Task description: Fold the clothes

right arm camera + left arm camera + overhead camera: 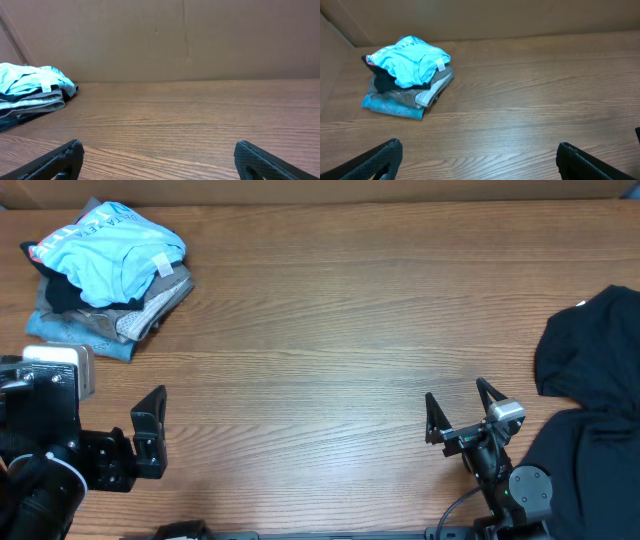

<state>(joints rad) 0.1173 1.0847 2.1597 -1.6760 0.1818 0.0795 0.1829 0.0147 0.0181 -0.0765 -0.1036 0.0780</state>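
A wooden table runs back to a brown cardboard wall. In the left wrist view, the left gripper stands wide and empty. The pile of clothes, with a sky-blue shirt on top, lies well ahead, off to its left.

In the right wrist view, the right gripper also stands wide, holding nothing. The pile sits far left, near the wall.

From overhead, a crumpled black shirt lies at the table's right edge, just beside the right gripper. The pile sits in the far left corner, beyond the left gripper.
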